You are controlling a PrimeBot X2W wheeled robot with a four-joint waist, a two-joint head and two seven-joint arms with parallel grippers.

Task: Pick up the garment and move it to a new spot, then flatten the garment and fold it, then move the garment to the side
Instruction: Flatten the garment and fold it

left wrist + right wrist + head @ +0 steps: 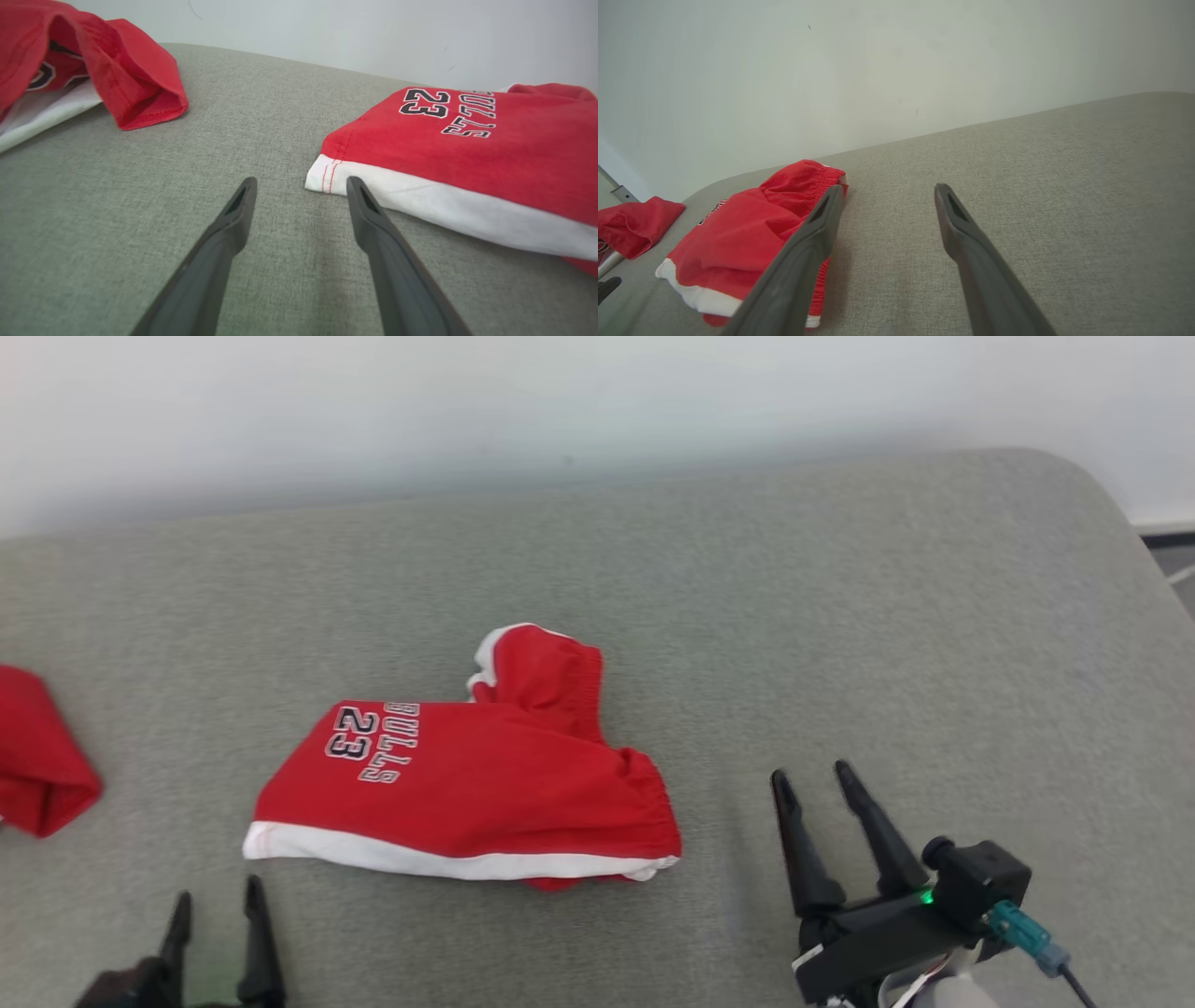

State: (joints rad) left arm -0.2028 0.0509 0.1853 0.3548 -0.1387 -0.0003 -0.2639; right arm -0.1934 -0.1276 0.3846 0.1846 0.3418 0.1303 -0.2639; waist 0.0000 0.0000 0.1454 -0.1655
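The garment (485, 784) is a pair of red shorts with a white hem and "BULLS 23" lettering, lying folded near the middle of the grey cushion (840, 616). The same garment (467, 149) fills the right of the left wrist view, and the garment (738, 233) lies at lower left in the right wrist view. My left gripper (217, 905) stands open just below the garment's lower left corner, holding nothing; in its own view the left gripper (301, 184) has its right finger beside the white hem corner. My right gripper (810, 777) is open and empty, to the garment's right.
A second red garment (37, 756) lies at the cushion's far left edge, also seen as the second garment (107, 60) in the left wrist view. A pale wall (560, 401) runs behind the cushion. The cushion's rounded right corner drops to a dark floor (1176, 569).
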